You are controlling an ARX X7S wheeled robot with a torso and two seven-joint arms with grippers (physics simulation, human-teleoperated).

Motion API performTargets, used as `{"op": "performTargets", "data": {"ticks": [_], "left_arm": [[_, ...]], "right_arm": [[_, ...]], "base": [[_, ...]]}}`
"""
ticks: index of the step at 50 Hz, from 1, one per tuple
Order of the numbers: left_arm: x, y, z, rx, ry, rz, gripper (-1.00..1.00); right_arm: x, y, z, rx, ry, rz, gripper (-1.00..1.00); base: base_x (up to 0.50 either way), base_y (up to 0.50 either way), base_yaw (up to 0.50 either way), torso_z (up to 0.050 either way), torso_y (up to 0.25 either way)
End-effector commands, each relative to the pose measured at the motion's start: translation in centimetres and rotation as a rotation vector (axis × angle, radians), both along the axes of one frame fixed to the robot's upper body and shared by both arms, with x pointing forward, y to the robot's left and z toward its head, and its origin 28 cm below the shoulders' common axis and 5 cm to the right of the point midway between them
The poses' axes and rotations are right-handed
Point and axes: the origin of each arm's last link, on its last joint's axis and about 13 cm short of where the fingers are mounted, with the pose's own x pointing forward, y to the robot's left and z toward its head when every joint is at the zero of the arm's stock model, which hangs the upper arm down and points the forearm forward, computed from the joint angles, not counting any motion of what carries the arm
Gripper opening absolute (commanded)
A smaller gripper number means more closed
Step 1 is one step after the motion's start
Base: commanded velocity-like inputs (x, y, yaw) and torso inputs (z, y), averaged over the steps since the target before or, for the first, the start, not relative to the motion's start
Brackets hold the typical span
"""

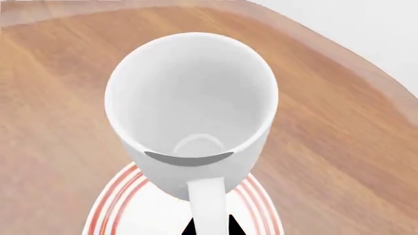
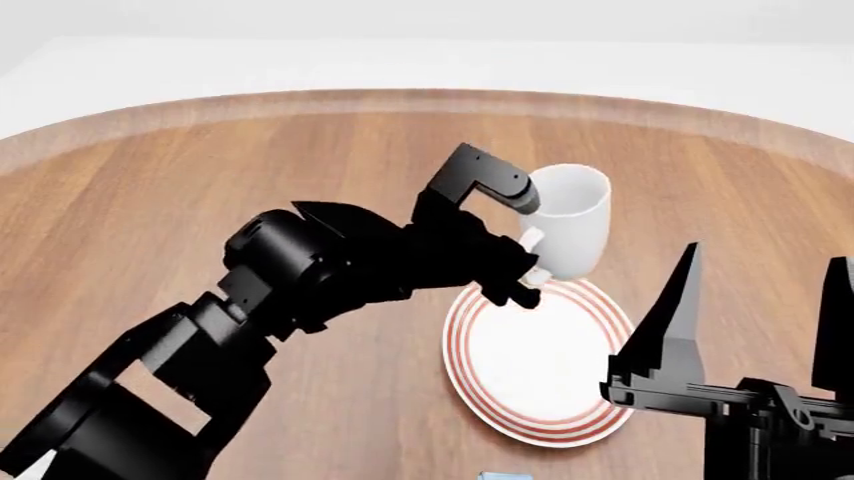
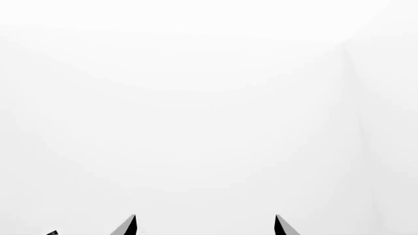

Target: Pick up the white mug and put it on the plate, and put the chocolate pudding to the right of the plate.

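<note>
The white mug (image 2: 574, 225) hangs in the air above the far edge of the plate (image 2: 541, 360), which has red rings round its rim. My left gripper (image 2: 527, 268) is shut on the mug's handle (image 1: 209, 205). In the left wrist view the mug (image 1: 193, 103) shows its empty inside, with the plate (image 1: 121, 205) under it. My right gripper (image 2: 761, 265) is open and empty, raised at the right of the plate; its wrist view shows only its fingertips (image 3: 130, 226) against blank white. A small light blue corner (image 2: 505, 475) at the bottom edge may be the chocolate pudding.
The wooden table (image 2: 267, 180) is round, with its far rim (image 2: 400, 100) curving across the back. White floor lies beyond it.
</note>
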Motion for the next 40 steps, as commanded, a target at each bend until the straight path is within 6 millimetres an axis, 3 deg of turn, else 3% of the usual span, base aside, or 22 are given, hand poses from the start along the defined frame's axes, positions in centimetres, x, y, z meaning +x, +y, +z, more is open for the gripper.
{"op": "performTargets", "data": {"ticks": [1,23,40], "left_arm": [[0.2,-0.9,-1.5,-0.028,0.081,-0.004,-1.00],[0.5,-1.7,-5.2,0.098,0.112,0.021,-1.00],[0.6,-1.4,-6.3,0.169,0.108,0.049,-1.00]], "right_arm": [[0.0,0.0,-0.1,0.002,0.004,0.001,1.00],[0.1,0.0,-0.2,0.005,0.011,0.005,1.00],[0.1,0.0,-0.3,0.005,0.012,0.008,1.00]], "base": [[0.00,0.00,0.00,0.000,0.000],[0.00,0.00,0.00,0.000,0.000],[0.00,0.00,0.00,0.000,0.001]]}}
